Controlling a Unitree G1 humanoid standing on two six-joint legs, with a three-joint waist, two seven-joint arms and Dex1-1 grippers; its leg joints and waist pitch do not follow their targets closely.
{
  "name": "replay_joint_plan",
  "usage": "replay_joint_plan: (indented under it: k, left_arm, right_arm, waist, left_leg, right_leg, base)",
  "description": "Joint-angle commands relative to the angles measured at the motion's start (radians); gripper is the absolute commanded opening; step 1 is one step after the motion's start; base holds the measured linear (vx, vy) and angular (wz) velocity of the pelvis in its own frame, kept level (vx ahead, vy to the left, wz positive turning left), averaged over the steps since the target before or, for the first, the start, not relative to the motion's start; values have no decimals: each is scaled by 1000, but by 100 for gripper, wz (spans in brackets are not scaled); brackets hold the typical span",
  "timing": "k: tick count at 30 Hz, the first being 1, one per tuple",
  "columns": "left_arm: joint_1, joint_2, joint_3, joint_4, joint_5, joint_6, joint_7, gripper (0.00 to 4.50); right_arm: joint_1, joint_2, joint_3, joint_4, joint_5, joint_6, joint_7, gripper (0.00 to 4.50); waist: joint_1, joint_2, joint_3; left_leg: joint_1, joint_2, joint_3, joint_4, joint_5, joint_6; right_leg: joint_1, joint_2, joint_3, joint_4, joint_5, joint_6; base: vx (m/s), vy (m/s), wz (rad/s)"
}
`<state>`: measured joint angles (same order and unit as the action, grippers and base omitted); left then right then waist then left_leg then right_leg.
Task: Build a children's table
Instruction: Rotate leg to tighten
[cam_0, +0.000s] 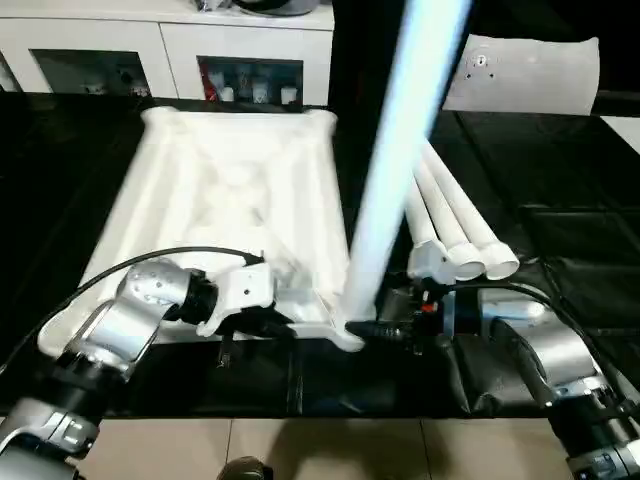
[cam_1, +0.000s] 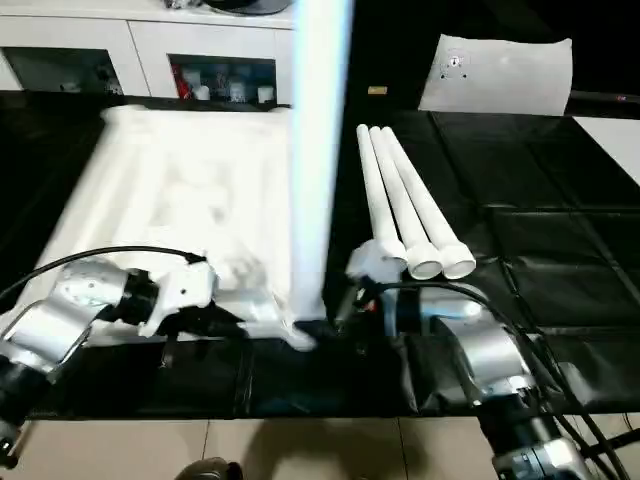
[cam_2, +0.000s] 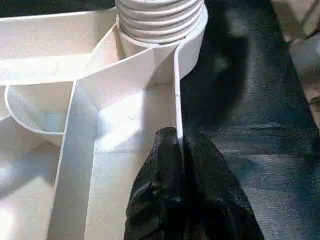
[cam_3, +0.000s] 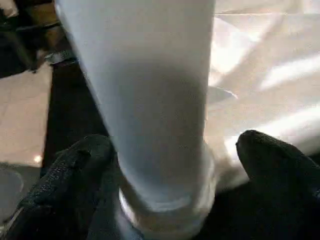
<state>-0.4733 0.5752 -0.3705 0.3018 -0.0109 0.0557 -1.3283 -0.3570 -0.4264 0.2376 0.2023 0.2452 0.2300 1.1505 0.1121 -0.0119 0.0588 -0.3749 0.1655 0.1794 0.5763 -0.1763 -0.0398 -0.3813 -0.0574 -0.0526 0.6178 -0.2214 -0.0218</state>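
In the left eye view the upturned table top (cam_0: 230, 190) lies on the dark mat, one leg (cam_0: 395, 150) upright in its near corner socket and three spare legs (cam_0: 455, 225) just beside that corner. The left wrist view shows the left gripper (cam_2: 179, 150) pinched shut on the top's edge wall below the threaded socket (cam_2: 160, 20). In the right wrist view the right gripper (cam_3: 170, 165) stands wide around the leg's base, not clamping, so this looks like screwing home the first leg; next it likely needs to close and twist again.

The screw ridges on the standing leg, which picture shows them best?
The left wrist view: the ridges sit close up in the corner hole. The right wrist view shows the leg's smooth side; the head views show only part of the leg, ridges too small to see.
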Motion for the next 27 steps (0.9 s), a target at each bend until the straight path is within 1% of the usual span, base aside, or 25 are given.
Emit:
replay_joint_plan:
  k: [1, 2, 5, 6, 7, 10, 12, 14, 15, 16, 17, 20, 21, 23, 24, 25, 26, 27]
  left_arm:
    - [-20, -7, -28, 2, 8, -32, -36, 0]
    - [-25, -9, -33, 9, 10, -40, -43, 0]
    - [-35, -14, -37, 23, 11, -51, -52, 0]
    - [-39, -15, -38, 32, 12, -59, -56, 0]
    - [-41, -16, -38, 37, 12, -64, -58, 0]
    - [-44, -16, -38, 44, 13, -67, -59, 0]
    - [-49, -17, -39, 57, 14, -76, -57, 0]
    - [-52, -16, -41, 63, 19, -85, -56, 0]
    - [-53, -19, -38, 67, 15, -84, -58, 0]
    - [-53, -19, -38, 67, 15, -84, -58, 0]
    - [-53, -19, -38, 67, 15, -84, -58, 0]
    - [-51, -23, -32, 74, 11, -82, -50, 0]
    - [-48, -22, -25, 73, 6, -73, -42, 0]
    - [-42, -20, -16, 68, 1, -59, -33, 0]
    - [-17, -20, 18, 32, -15, -9, 16, 0]
    - [-11, -20, 25, 24, -17, 1, 28, 0]
    - [17, -23, 57, -13, -21, 43, 88, 0]
    - [35, -29, 79, -39, -21, 82, 136, 0]
  right_arm:
    - [-21, -9, 19, 24, -11, -6, 26, 420]
    - [-30, -6, 27, 40, -17, -9, 36, 412]
    - [-46, -2, 41, 69, -27, -17, 53, 399]
    - [-52, -2, 45, 77, -28, -17, 63, 386]
    - [-54, -2, 47, 79, -28, -16, 68, 369]
    - [-55, -7, 59, 81, -34, -17, 84, 359]
    - [-60, -7, 63, 91, -36, -18, 90, 330]
    - [-65, -5, 63, 99, -36, -20, 89, 323]
    - [-69, -3, 63, 104, -33, -16, 94, 310]
    - [-69, -3, 63, 104, -33, -16, 94, 300]
    - [-69, -3, 63, 104, -33, -16, 94, 292]
    - [-71, 10, 62, 115, -24, -6, 94, 288]
    - [-69, 24, 60, 117, -12, 15, 93, 282]
    - [-65, 35, 62, 118, -10, 21, 89, 280]
    - [-58, 81, 59, 139, -15, 24, 35, 280]
    - [-57, 92, 58, 144, -17, 21, 20, 279]
    - [-59, 147, 44, 177, -27, 19, -66, 279]
    - [-62, 181, 34, 196, -30, 21, -118, 279]
  waist:
    - [-6, 6, -65]
    - [-4, 10, -64]
    - [-5, 9, -64]
    - [-6, 6, -64]
    - [-4, 8, -63]
    - [-3, 8, -64]
    - [-4, 8, -63]
    - [-3, 7, -63]
    - [-3, 7, -62]
    - [-3, 11, -61]
    - [-4, 10, -61]
    - [-5, 11, -59]
    - [-5, 10, -56]
    - [-5, 10, -55]
    - [-5, 8, -56]
    - [-7, 5, -55]
    - [-10, 4, -53]
    - [-25, 2, -48]
  left_leg:
    - [20, 73, -22, -59, -148, 41]
    - [19, 72, -23, -58, -146, 41]
    - [20, 72, -22, -56, -147, 40]
    - [20, 73, -22, -56, -147, 40]
    - [21, 73, -21, -56, -154, 40]
    - [20, 74, -23, -57, -153, 36]
    - [21, 75, -23, -57, -158, 37]
    - [20, 74, -22, -56, -160, 36]
    - [21, 74, -22, -57, -169, 32]
    - [21, 75, -22, -57, -172, 28]
    - [22, 75, -23, -58, -176, 25]
    - [21, 74, -23, -58, -183, 25]
    - [21, 75, -23, -59, -192, 23]
    - [22, 75, -23, -60, -209, 19]
    - [22, 75, -24, -61, -211, 17]
    - [21, 77, -25, -61, -207, 12]
    - [20, 76, -24, -63, -213, 11]
    - [19, 74, -28, -68, -247, -9]
  right_leg:
    - [43, -95, 52, -62, -21, -236]
    - [43, -96, 52, -63, -27, -238]
    - [42, -94, 51, -62, -27, -245]
    - [42, -94, 51, -60, -26, -244]
    - [41, -95, 51, -62, -36, -245]
    - [42, -95, 51, -60, -38, -242]
    - [40, -94, 50, -61, -40, -244]
    - [41, -95, 51, -61, -47, -244]
    - [41, -96, 51, -63, -66, -242]
    - [39, -96, 52, -64, -70, -242]
    - [39, -95, 52, -63, -70, -242]
    - [38, -95, 51, -63, -69, -245]
    - [38, -95, 51, -64, -83, -243]
    - [36, -97, 53, -68, -114, -239]
    - [37, -97, 52, -67, -120, -237]
    - [35, -101, 53, -63, -121, -242]
    - [33, -100, 53, -66, -136, -242]
    - [30, -100, 53, -71, -202, -236]
  base:
    - [0, 0, 0]
    - [0, 0, 0]
    - [0, 0, 0]
    - [0, 0, 0]
    - [0, 0, 0]
    - [0, 0, 0]
    - [0, 0, 0]
    - [0, 0, 0]
    - [0, 0, 0]
    - [0, 0, 0]
    - [0, 0, 0]
    - [0, 0, 0]
    - [0, 0, 0]
    - [0, 0, 0]
    - [0, 0, 0]
    - [0, 0, 0]
    - [0, 0, 0]
    - [0, 0, 0]
